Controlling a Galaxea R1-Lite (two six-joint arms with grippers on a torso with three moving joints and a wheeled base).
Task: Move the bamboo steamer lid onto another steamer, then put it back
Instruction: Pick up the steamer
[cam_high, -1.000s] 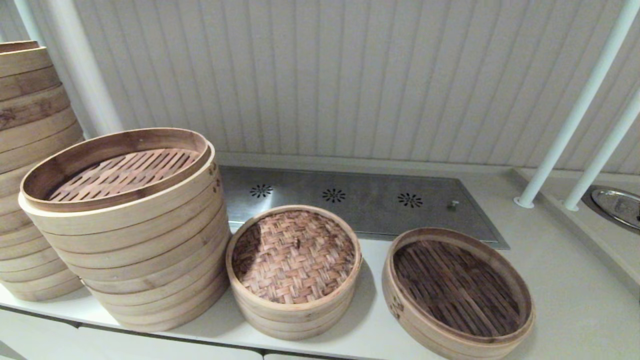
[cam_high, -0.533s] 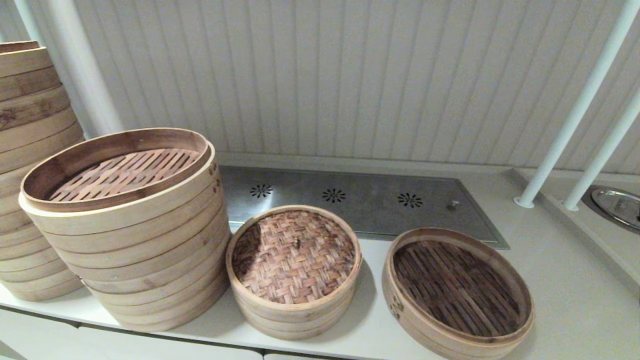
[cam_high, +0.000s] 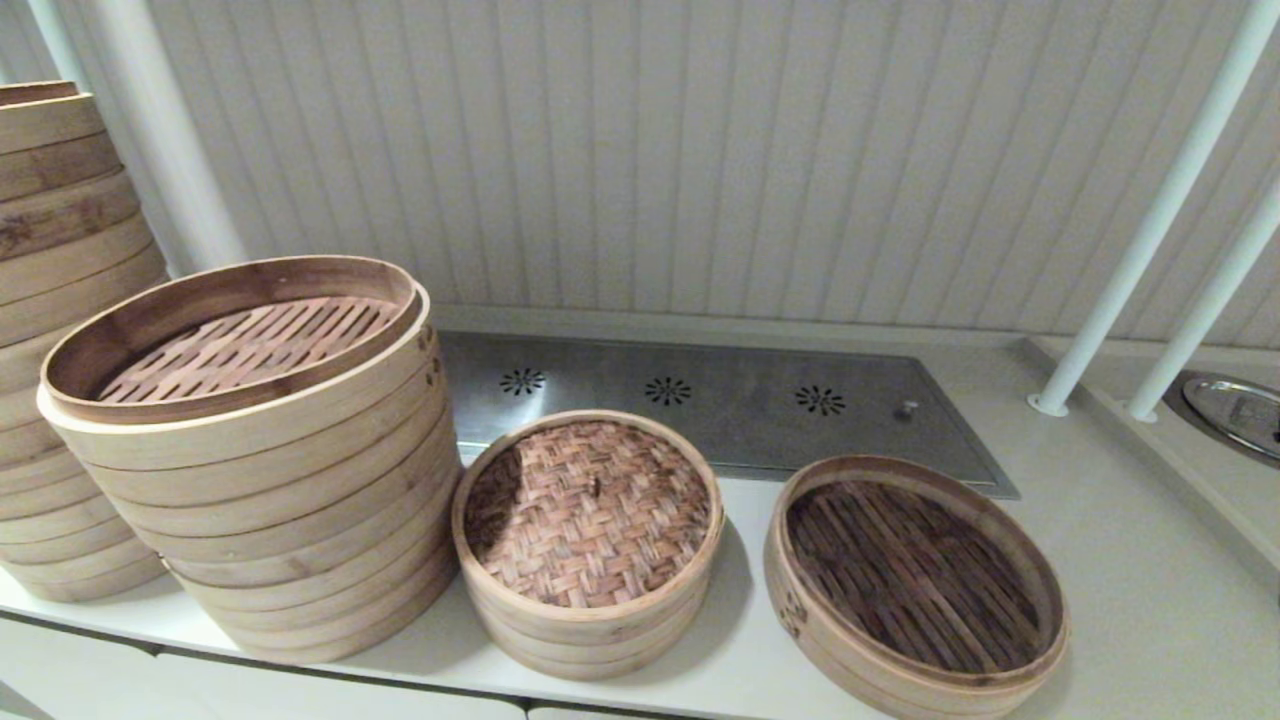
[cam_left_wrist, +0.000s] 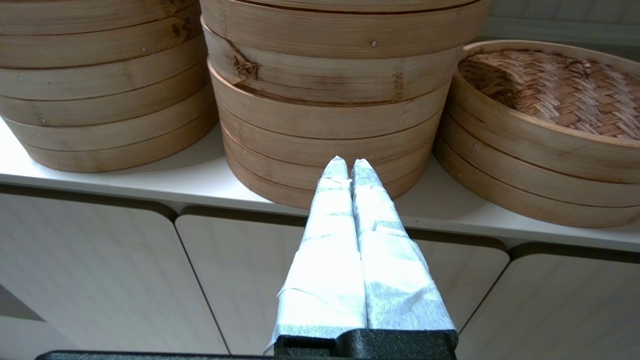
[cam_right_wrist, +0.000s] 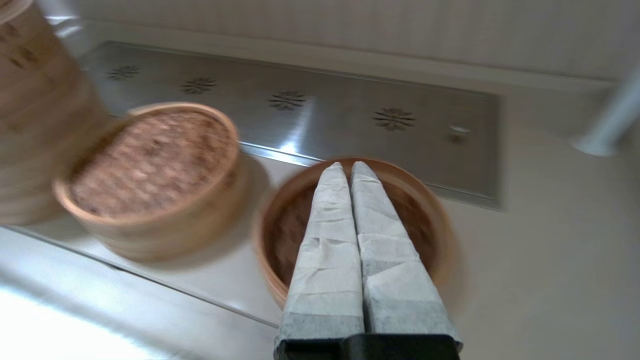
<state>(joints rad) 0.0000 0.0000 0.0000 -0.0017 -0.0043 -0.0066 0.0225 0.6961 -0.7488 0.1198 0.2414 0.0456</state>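
Observation:
The bamboo steamer lid (cam_high: 587, 510), woven brown herringbone in a pale hoop, lies on top of a short stack of small baskets at the counter's middle; it also shows in the left wrist view (cam_left_wrist: 555, 95) and the right wrist view (cam_right_wrist: 150, 160). No basket with a white liner is in view. Neither gripper shows in the head view. My left gripper (cam_left_wrist: 350, 162) is shut and empty, low before the counter's front edge, facing the tall stack. My right gripper (cam_right_wrist: 346, 166) is shut and empty, in front of the low basket with a dark slatted floor (cam_right_wrist: 425, 220).
A tall stack of pale tiers (cam_high: 250, 450) stands left of the lid, with a taller stack (cam_high: 60, 300) behind it. The low dark-slatted basket (cam_high: 915, 575) sits right of the lid. A steel plate (cam_high: 720, 400) lies behind, with white poles (cam_high: 1150, 220) at the right.

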